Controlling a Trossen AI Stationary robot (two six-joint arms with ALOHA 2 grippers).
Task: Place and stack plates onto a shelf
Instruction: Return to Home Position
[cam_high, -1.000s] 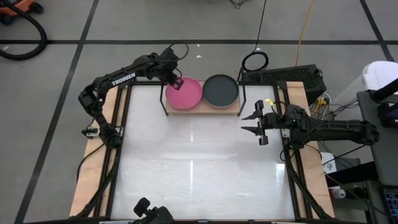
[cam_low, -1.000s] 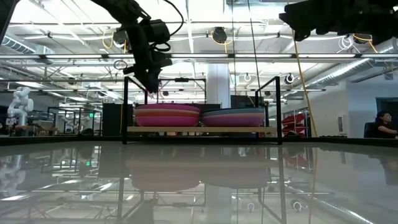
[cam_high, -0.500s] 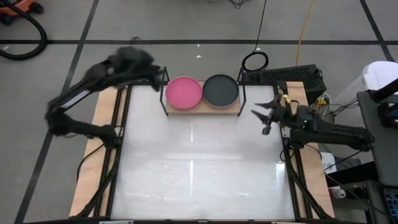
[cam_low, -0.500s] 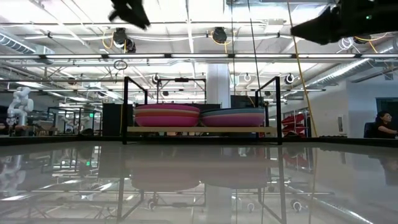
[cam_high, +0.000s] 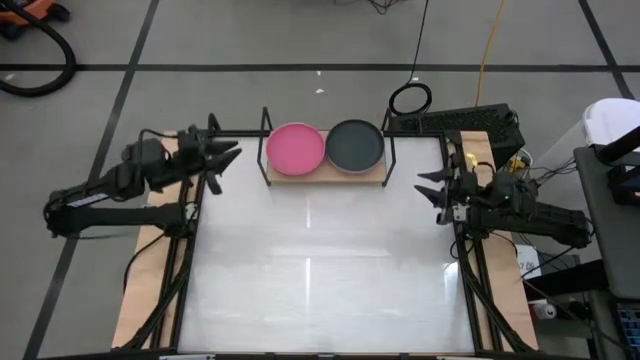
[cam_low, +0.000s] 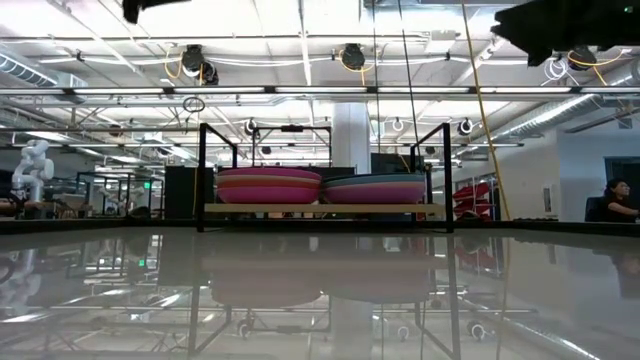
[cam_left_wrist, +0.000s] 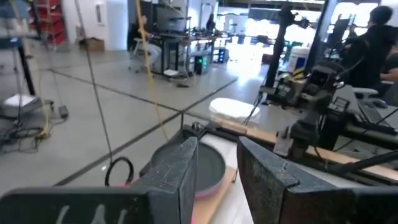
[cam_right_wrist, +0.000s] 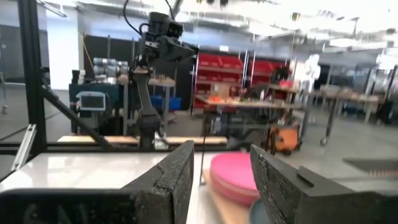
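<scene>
The plates stand in two stacks on the shelf (cam_high: 325, 172), a light-wood board on a black frame at the table's far edge. The left stack has a magenta plate (cam_high: 296, 147) on top, the right stack a black plate (cam_high: 355, 144). In the low view the stacks (cam_low: 268, 186) (cam_low: 375, 188) rest on the board (cam_low: 325, 209). My left gripper (cam_high: 226, 160) is open and empty over the table's left edge, left of the shelf. My right gripper (cam_high: 430, 190) is open and empty over the table's right edge.
The white tabletop (cam_high: 320, 260) spreads in front of the shelf. A black box (cam_high: 455, 122) and a cable loop (cam_high: 410, 98) lie behind the shelf's right end. A person (cam_low: 615, 200) sits far off in the room.
My left gripper has pulled away from the magenta plate's left rim, swung up and toward the table's left edge, and ended higher there. My right gripper has drawn back toward the table's right edge. The plates have stayed still.
</scene>
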